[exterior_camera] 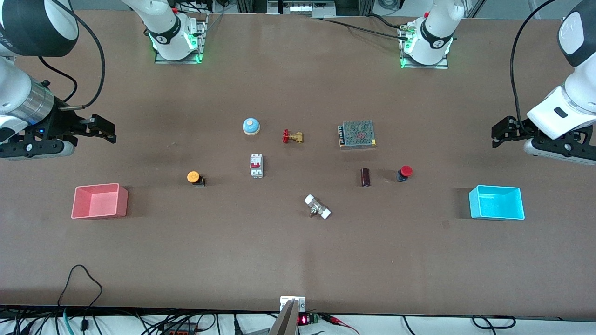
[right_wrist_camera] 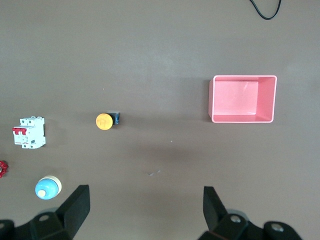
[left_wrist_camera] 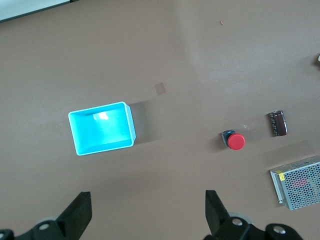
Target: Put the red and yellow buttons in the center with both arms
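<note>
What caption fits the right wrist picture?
Open right gripper over the table, with yellow button, pink bin and breaker below.

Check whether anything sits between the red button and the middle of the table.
Yes. The red button has a small dark brown cylinder lying close beside it toward the table's middle, right on a straight path inward. Nearer the middle sits a white-ended fitting. The left pincer hangs open near the cyan bin.

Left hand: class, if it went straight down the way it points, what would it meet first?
Probably bare tabletop. The left hand is open and points down at brown surface between the cyan bin and the red button; depth is unclear.
</note>
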